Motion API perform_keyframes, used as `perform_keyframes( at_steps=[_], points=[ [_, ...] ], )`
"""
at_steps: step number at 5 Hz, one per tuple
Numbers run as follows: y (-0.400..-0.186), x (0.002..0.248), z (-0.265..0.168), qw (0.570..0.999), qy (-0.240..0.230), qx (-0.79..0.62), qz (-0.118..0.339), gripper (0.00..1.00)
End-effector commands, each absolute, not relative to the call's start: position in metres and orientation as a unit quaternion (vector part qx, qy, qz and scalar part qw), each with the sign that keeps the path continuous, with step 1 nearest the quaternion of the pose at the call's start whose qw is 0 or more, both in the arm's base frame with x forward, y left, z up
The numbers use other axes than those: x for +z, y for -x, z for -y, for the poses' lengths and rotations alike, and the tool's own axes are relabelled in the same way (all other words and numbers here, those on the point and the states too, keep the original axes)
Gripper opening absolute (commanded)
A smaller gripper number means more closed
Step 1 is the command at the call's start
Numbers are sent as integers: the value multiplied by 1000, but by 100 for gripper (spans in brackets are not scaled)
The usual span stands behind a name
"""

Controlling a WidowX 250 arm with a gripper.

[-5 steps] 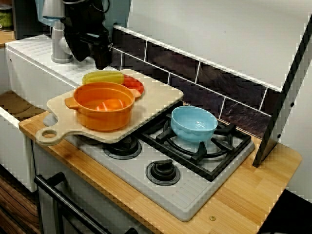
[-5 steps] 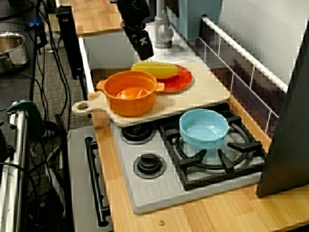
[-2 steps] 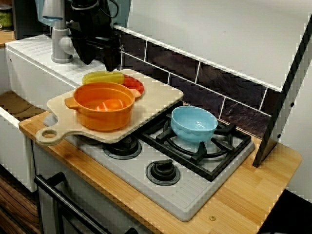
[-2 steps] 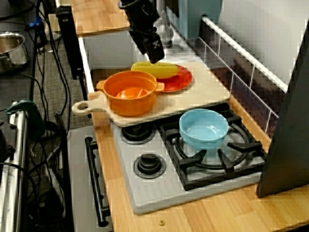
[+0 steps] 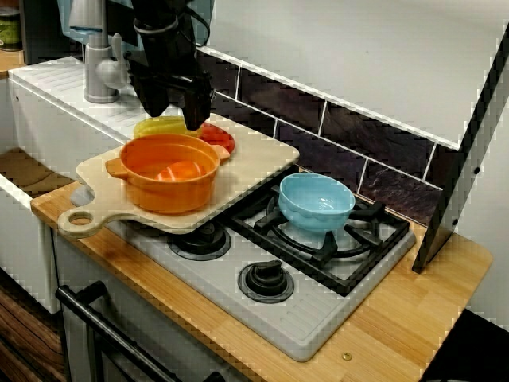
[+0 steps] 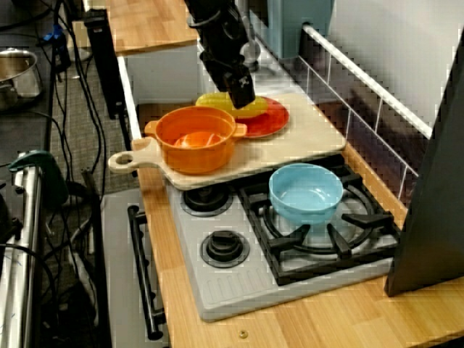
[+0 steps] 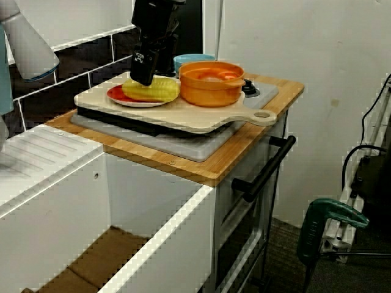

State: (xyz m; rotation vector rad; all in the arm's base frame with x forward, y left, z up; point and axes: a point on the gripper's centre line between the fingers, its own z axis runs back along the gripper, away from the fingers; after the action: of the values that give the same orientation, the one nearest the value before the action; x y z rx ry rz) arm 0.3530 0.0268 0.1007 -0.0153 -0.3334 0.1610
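My black gripper (image 5: 175,115) hangs low over a yellow corn cob (image 5: 163,125) lying on a red plate (image 5: 220,138). Its fingers stand apart on either side of the cob, and I cannot tell whether they touch it. In the view from above, the gripper (image 6: 242,94) covers the cob's (image 6: 216,101) middle. From the sink side, the gripper (image 7: 143,74) is at the cob's (image 7: 157,90) left end. The plate sits on a pale cutting board (image 5: 258,151) that lies across the stove's left burners. An orange two-handled pot (image 5: 169,171) stands on the board just in front of the plate.
A light blue bowl (image 5: 316,200) sits on the back right burner grate. A grey faucet (image 5: 95,72) and the white sink are left of the board. A dark slanted panel (image 5: 461,151) leans at the right. The tiled wall runs close behind the plate.
The gripper has travelled from beside the faucet to the right and down, ending over the corn cob. Pot, plate, board and bowl have stayed put.
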Motion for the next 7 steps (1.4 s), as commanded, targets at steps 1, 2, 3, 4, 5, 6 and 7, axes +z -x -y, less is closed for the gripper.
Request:
perform_keyframes(
  at_steps=[1, 2, 3, 4, 5, 6, 7],
  points=[
    [-353, 105, -30, 981, -4, 71, 179, 100],
    [-351, 103, -32, 983, -7, 66, 174, 100],
    [-352, 102, -34, 983, -8, 63, 171, 100],
    [-351, 101, -36, 984, -8, 63, 168, 100],
    [-350, 100, -36, 984, -7, 62, 165, 52],
    [-349, 103, -37, 984, -2, 61, 169, 0],
    [-348, 106, -38, 983, 0, 59, 171, 0]
  ],
)
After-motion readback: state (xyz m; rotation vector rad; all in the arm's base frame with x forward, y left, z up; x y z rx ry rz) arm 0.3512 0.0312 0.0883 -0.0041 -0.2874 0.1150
